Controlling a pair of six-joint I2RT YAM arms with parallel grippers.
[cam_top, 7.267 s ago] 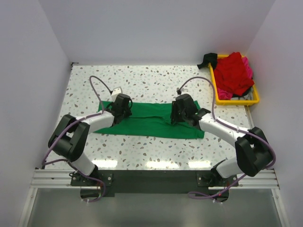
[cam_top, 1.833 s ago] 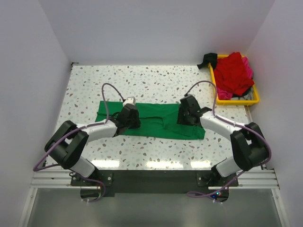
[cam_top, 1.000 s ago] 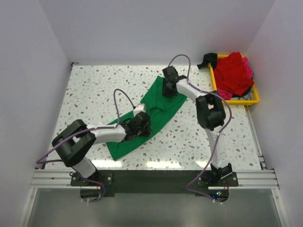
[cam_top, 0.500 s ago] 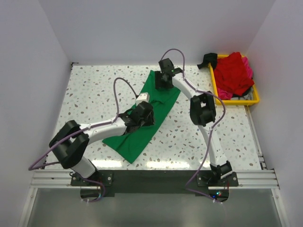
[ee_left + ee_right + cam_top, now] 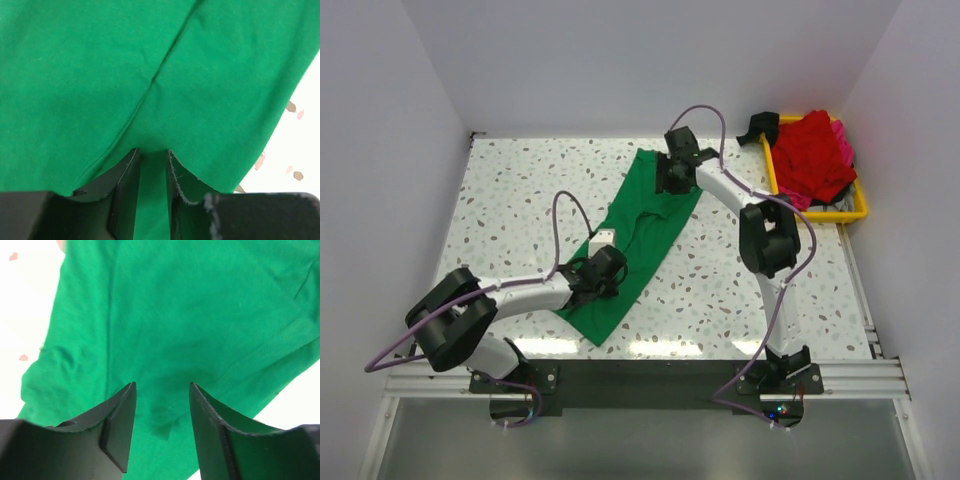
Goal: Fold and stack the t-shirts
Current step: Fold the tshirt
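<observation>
Diagonally across the worktop (image 5: 510,190) lies the green t-shirt (image 5: 645,215), running between both arms. The left pincer (image 5: 152,167) sits toward its near end, fingers almost closed with the green cloth not yet gripped between them. The right pincer (image 5: 162,405) is over the far end, fingers spread, cloth lying beneath and nothing gripped. Well to the right of that pincer, a red t-shirt (image 5: 815,155) and a pink t-shirt (image 5: 842,135) are heaped in a yellow tray (image 5: 825,214).

Yellow tray (image 5: 769,172) blocks the table's (image 5: 520,190) far-right corner
</observation>
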